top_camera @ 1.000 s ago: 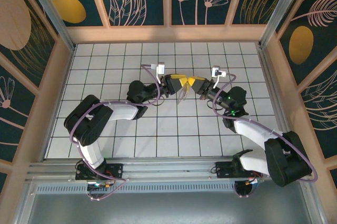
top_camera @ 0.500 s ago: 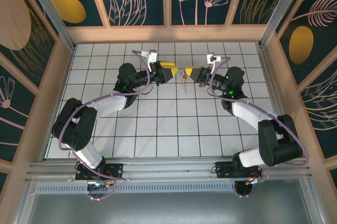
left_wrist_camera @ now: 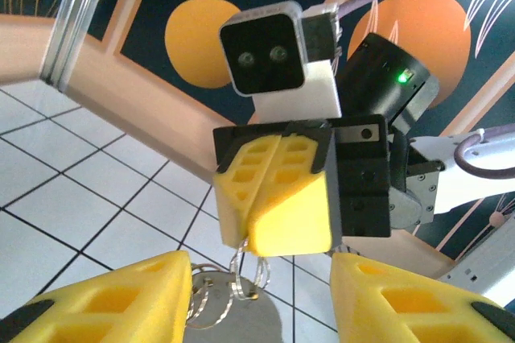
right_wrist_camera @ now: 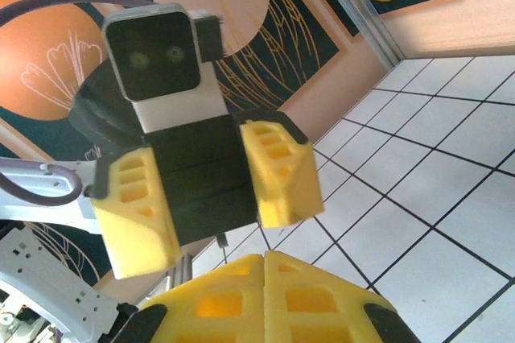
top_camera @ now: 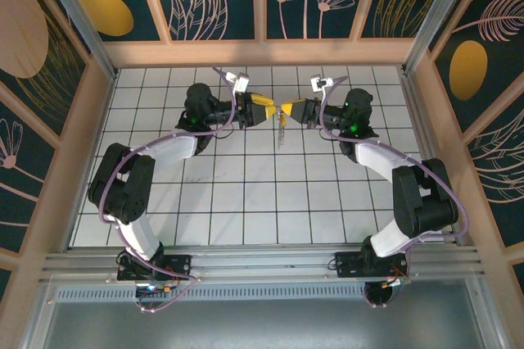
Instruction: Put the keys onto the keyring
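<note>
My yellow-tipped left gripper (right_wrist_camera: 211, 208) is closing, empty; my shut right gripper (left_wrist_camera: 278, 234) alone holds the thin keyring (left_wrist_camera: 241, 280), silver keys (top_camera: 281, 125) dangling.

You had bare floor (top_camera: 246, 201) free along the near side. At the back, the left gripper (top_camera: 270, 109) and right gripper (top_camera: 290, 110) stood tip to tip, the keyring (top_camera: 281, 125) hanging between them, the wall (top_camera: 262, 52) near behind.
</note>
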